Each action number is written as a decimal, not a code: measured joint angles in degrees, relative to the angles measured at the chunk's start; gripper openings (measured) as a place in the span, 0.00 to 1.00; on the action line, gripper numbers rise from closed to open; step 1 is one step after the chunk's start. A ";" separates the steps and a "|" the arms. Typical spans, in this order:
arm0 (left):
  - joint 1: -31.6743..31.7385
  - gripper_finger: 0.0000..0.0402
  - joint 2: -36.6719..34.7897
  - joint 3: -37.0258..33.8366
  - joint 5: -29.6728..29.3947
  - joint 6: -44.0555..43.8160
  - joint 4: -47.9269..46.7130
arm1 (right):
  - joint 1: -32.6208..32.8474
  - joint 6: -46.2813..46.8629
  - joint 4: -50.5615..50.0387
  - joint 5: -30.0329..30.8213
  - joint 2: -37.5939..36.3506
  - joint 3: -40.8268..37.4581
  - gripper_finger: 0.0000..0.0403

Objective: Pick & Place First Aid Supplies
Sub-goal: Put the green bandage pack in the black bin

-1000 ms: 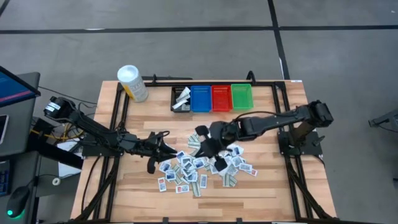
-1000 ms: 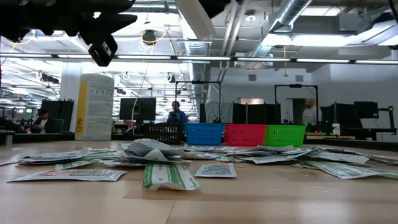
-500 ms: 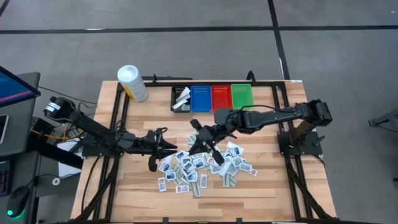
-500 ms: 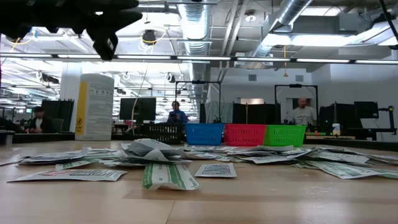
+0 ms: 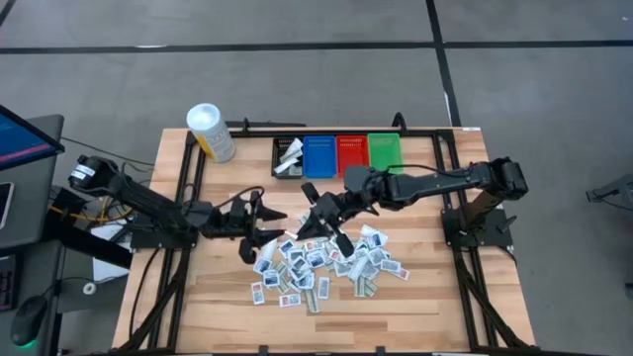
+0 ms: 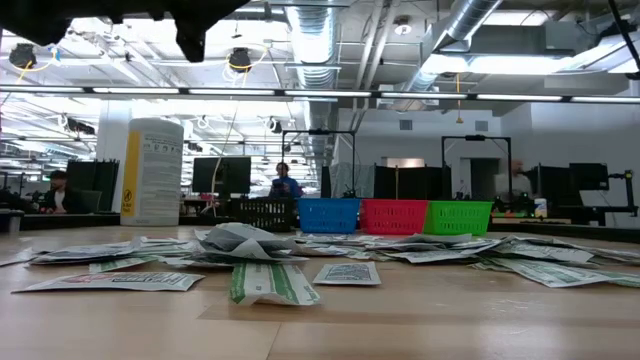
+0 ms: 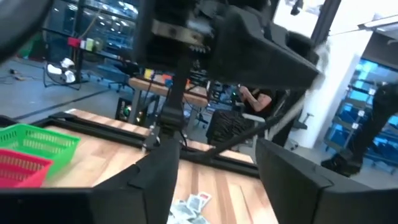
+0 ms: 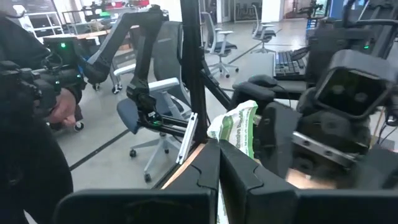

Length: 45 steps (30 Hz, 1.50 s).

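Note:
The first aid supplies, many small flat packets (image 5: 316, 265), lie in a loose heap mid-table. They also show in the low view (image 6: 270, 282). My right gripper (image 5: 305, 222) hangs above the heap's far left side, shut on one green-and-white packet (image 8: 236, 129). My left gripper (image 5: 267, 225) faces it from the table's left, open. One of its fingers (image 8: 278, 146) stands close beside that packet. In the left wrist view its two fingers (image 7: 292, 177) stand wide apart with nothing between them. My right gripper pinches the packet's lower end (image 8: 219, 163) between its two shut fingers. The fingers lie about level and point toward the table's left. The crumpled packet sticks up past the fingertips, clear of the table. My left gripper: I cannot tell whether its finger touches the packet.
Black (image 5: 288, 156), blue (image 5: 319, 155), red (image 5: 351, 154) and green (image 5: 384, 151) bins stand in a row at the far edge. A white tub (image 5: 211, 132) stands at the far left corner. Bare wood lies along the near edge and at the table's left.
My right gripper has risen and gone toward the table's left and far edge, tipping up to about level with the packet. My left gripper has risen a little, and its fingers now stand wider apart.

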 joint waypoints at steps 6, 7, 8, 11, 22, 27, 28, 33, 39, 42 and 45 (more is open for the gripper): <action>1.08 0.58 0.00 1.53 3.63 -0.03 -0.01 | 0.01 0.00 0.00 0.01 0.00 0.00 0.00; 1.05 0.58 0.00 1.87 4.27 -0.02 0.03 | 0.01 0.00 -0.01 0.01 0.00 0.00 0.00; 1.04 0.58 0.00 2.14 5.11 -0.03 0.04 | 0.01 0.00 -0.01 0.01 0.00 0.00 0.00; 1.04 0.57 0.00 2.89 7.02 -0.03 0.00 | -0.02 0.00 0.10 0.01 0.00 -0.01 0.00; 1.04 0.54 6.69 6.27 8.51 -0.27 -0.01 | -0.91 -0.02 3.71 0.03 0.00 -0.04 0.00; 1.04 0.54 8.61 7.66 8.50 -0.18 0.20 | -0.93 -0.02 3.26 0.05 0.00 -0.04 0.00; 1.04 0.53 8.61 7.68 8.48 -0.01 0.40 | -0.91 -0.02 3.08 0.03 0.00 -0.04 0.00; 1.04 0.51 7.43 7.70 8.32 0.09 0.63 | -0.87 -0.02 2.37 0.04 0.00 -0.04 0.00; 1.04 0.47 6.97 7.70 8.14 0.16 0.40 | -0.91 -0.04 2.46 0.05 0.00 -0.04 0.00; 1.04 0.43 7.12 7.70 8.91 0.16 -0.10 | -0.89 -0.07 3.11 0.04 0.00 -0.07 0.00; 0.99 0.39 7.13 7.70 9.27 0.16 -0.47 | -0.88 -0.14 3.53 0.05 0.00 -0.07 0.00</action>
